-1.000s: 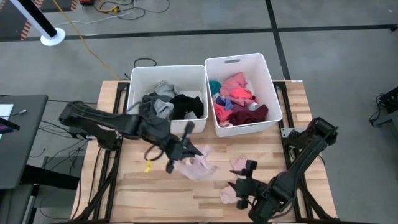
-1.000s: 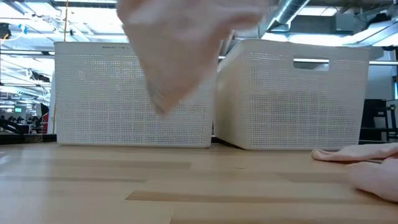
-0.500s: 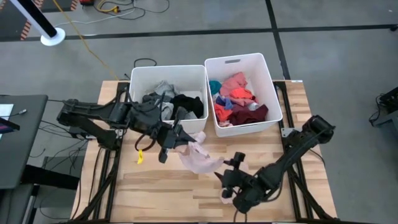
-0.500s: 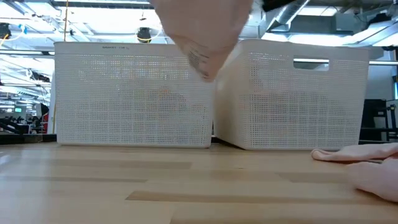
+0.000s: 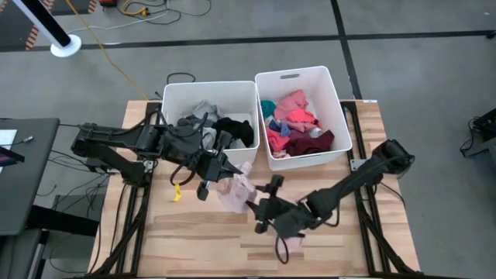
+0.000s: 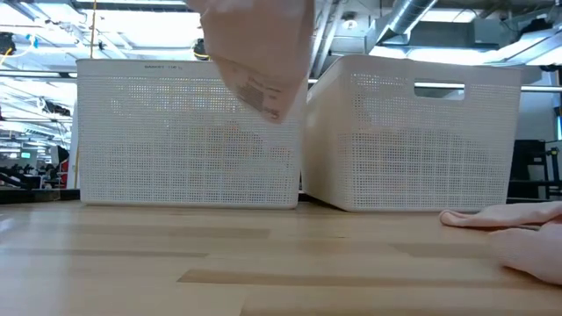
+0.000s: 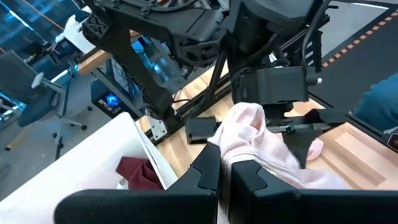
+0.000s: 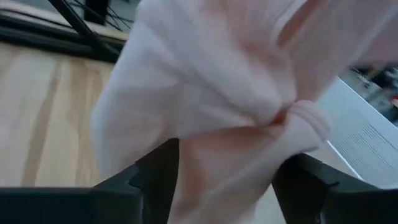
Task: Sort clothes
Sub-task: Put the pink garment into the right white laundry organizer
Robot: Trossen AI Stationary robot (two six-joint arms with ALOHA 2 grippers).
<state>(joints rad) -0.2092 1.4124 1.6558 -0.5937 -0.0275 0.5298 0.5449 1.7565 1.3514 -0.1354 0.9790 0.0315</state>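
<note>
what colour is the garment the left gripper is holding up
Pale pink garment, pinched in the left gripper; clearest in the left wrist view.

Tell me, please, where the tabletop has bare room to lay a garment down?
Bare wood lies along the table's front-left, below the yellow object, and front-right. The middle is crowded: the left pincer holds the pale pink garment there, beside the right pincer.

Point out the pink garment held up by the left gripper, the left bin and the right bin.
pink garment point(image 5: 234, 188), high view, middle of the hanging fabric
left bin point(image 5: 209, 87), high view, far rim
right bin point(image 5: 338, 105), high view, right rim
</note>
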